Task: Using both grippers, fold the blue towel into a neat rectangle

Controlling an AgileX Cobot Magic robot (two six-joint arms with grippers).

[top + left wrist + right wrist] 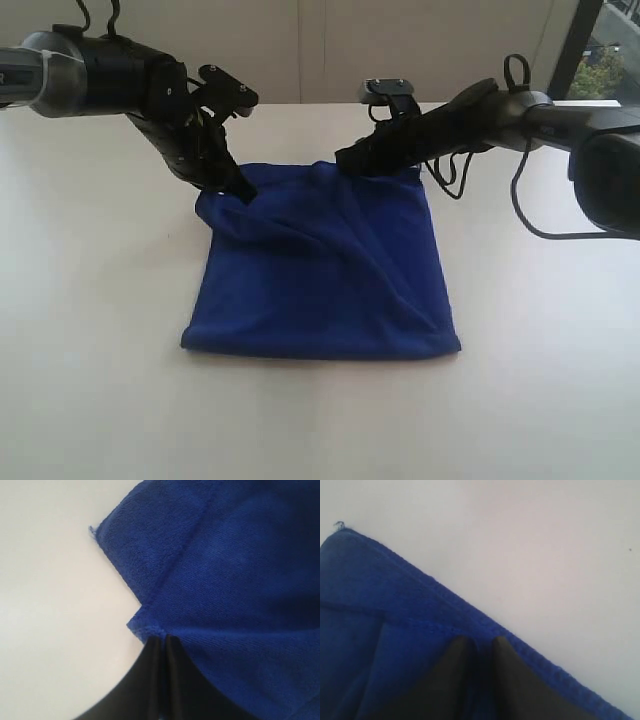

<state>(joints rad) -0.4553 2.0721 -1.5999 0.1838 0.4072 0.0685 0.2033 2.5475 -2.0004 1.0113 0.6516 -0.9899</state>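
The blue towel (320,270) lies folded into a rough square in the middle of the white table (100,350), with diagonal creases and loose far corners. My left gripper (243,192) is at its far left corner, shut on the hem; in the left wrist view the fingers (164,639) pinch the towel (240,570) at its edge. My right gripper (343,158) is at the far edge, where the cloth rises to meet it. The right wrist view shows the right gripper (479,641) close-set over the towel (380,595), with blue cloth in the narrow gap.
Black cables (530,210) hang from the right arm over the table's right side. A pale wall runs behind the table, and a window (600,50) shows at the top right. Bare table surrounds the towel on all sides.
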